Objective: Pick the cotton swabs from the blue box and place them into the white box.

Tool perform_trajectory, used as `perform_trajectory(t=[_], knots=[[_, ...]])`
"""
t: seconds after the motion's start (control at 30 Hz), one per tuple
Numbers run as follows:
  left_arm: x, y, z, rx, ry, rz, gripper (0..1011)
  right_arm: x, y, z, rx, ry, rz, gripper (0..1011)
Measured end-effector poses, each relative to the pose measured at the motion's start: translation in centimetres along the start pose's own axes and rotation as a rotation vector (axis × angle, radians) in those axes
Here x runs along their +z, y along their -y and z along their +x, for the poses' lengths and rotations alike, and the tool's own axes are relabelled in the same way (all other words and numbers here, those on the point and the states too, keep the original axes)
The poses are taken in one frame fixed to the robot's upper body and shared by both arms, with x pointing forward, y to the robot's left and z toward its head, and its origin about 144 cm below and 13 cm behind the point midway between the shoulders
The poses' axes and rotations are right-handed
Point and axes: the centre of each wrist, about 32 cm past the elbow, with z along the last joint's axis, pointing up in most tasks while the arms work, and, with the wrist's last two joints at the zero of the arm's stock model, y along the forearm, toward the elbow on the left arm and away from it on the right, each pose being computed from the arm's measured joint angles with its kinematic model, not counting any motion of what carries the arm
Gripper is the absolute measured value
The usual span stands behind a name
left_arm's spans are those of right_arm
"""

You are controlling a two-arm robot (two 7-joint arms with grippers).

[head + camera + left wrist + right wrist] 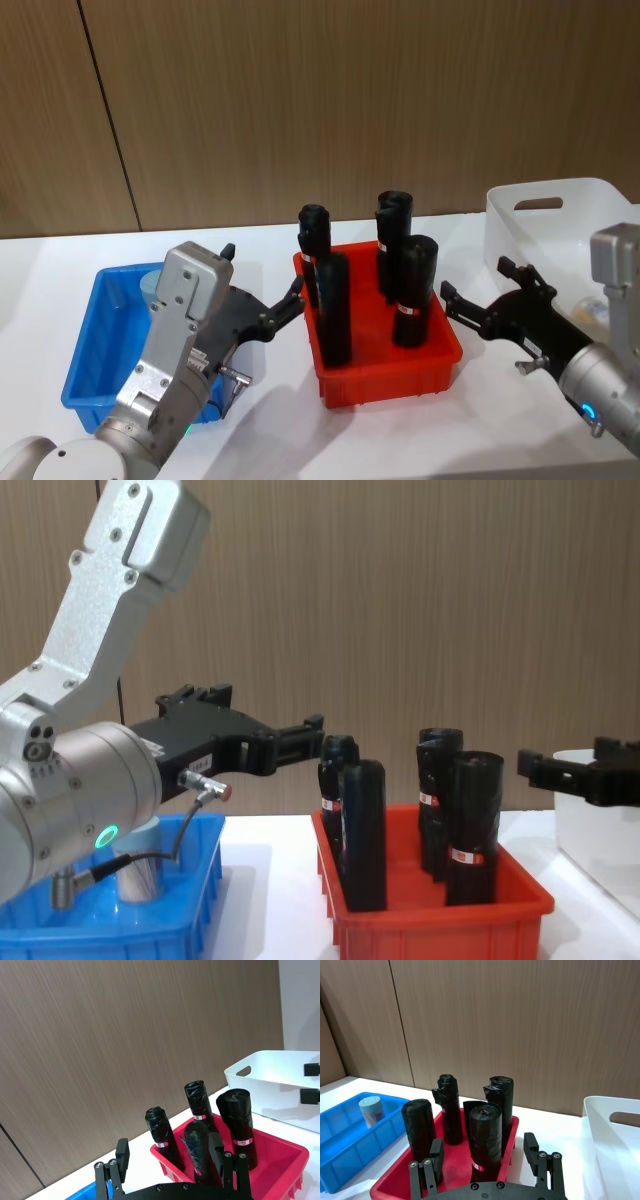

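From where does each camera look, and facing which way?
Head: high, looking down on the red tray; left gripper, right gripper show.
Chest: low, looking across the table; both grippers show.
Left wrist: behind the left gripper, facing the tray.
Right wrist: behind the right gripper, facing the tray.
All four share the red tray and black bag rolls.

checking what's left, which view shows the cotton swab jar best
The right wrist view: the cotton swabs jar stands unobstructed in the blue box. Head and chest views show it partly behind the left arm.
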Motion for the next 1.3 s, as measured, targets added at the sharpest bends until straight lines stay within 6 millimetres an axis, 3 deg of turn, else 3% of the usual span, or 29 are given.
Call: perform_trajectory(t=[0.5, 1.3], knots=[[0.0, 0.0, 0.0, 0.0, 0.0, 0.0, 1004, -0.6, -2.7, 2.3, 0.112, -0.05, -0.003, 1001], [0.0, 0.0, 0.0, 0.0, 0.0, 0.0, 1004, -1.6, -6.6, 3.5, 0.212, -0.059, -0.051, 1001]])
